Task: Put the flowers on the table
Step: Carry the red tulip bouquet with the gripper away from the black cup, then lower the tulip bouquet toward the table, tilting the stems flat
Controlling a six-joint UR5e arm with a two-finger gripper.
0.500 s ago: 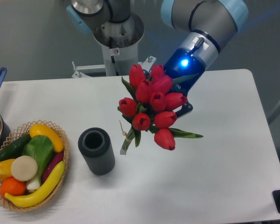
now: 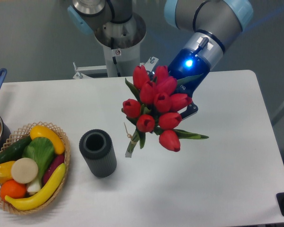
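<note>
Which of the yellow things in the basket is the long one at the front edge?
The banana, curving along the basket's front rim. The other yellow pieces are shorter: one at the top, one at left.

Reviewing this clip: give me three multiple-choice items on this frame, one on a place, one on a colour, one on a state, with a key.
1. Where is the vase?
A. right of the basket
B. inside the basket
C. at the table's right edge

2. What colour are the flowers?
A. yellow
B. red
C. white

3. What state are the flowers in?
A. standing in the vase
B. lying flat on the table
C. held up at the hand

Key: 1 A, it stands on the table beside the basket. 2 B, every bloom is red. 3 C, the bunch hangs at the arm's end, and the vase is empty.
</note>
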